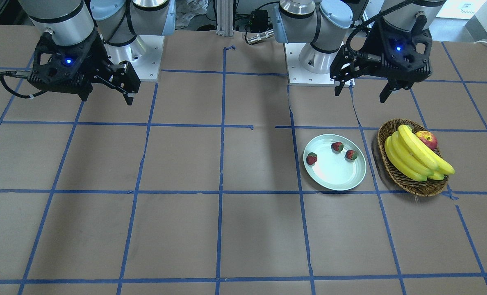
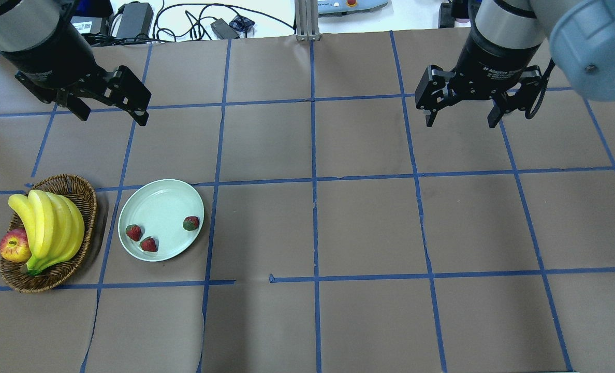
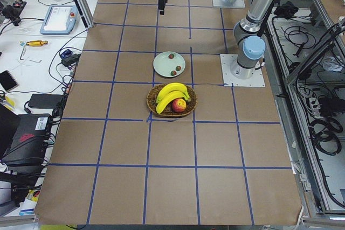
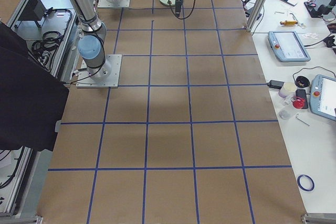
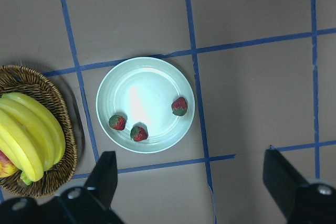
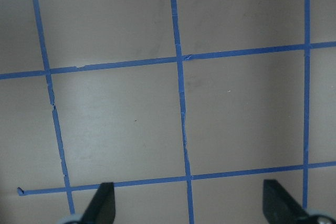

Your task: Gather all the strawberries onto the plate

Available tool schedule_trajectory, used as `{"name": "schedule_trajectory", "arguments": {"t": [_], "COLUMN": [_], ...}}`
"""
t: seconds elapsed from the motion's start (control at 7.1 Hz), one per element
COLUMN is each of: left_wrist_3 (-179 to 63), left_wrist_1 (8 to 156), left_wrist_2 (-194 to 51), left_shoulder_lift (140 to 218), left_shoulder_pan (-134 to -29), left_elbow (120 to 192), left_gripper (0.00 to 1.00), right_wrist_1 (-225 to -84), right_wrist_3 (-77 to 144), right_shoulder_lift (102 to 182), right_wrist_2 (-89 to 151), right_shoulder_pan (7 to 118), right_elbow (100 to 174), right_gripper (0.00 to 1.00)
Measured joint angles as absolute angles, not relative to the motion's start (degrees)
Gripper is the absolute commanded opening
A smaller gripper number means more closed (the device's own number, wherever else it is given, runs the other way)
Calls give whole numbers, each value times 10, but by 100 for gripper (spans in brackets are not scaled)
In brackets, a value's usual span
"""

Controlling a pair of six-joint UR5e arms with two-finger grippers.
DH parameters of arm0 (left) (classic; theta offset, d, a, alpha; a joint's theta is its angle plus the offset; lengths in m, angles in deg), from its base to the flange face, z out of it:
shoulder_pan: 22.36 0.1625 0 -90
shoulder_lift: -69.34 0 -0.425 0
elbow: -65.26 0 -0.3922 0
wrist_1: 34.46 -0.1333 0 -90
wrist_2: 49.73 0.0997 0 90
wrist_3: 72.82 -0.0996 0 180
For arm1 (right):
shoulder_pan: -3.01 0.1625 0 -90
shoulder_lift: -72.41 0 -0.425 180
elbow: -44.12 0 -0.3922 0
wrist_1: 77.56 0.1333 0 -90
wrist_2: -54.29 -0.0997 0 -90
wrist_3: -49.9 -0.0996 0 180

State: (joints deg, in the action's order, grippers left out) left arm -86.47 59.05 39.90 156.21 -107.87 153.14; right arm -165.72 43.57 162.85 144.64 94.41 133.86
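Reading across the overhead view from its left edge: a wicker basket point(image 2: 87, 199) holds bananas point(image 2: 48, 228) and an apple point(image 2: 15, 246). Just beside it, the plate point(image 2: 162, 204) rests on the desk point(image 2: 364, 223). All three strawberries point(image 2: 133, 232) lie inside it, two close together near the rim on the basket side and the third apart, toward the opposite rim. The left tool point(image 2: 112, 116) hangs above the desk beyond basket and plate, its fingers spread apart, gripping nothing. Well apart, at the right, the right tool point(image 2: 461, 123) hangs over the blue-taped grid, fingers likewise spread.
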Motion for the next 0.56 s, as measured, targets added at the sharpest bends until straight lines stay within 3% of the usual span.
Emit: {"name": "schedule_trajectory", "arguments": {"t": [0.56], "left_wrist_3": [-857], "left_wrist_1": [618], "left_wrist_2": [404], "left_shoulder_lift": [1563], "left_shoulder_pan": [-1079], "left_elbow": [1504], "left_gripper": [100], "right_wrist_1": [-1657], "right_wrist_3": [436], "right_shoulder_lift": [1629], "right_wrist_2": [1446], "right_shoulder_pan": [944], "right_elbow": [1339], "right_gripper": [100]}}
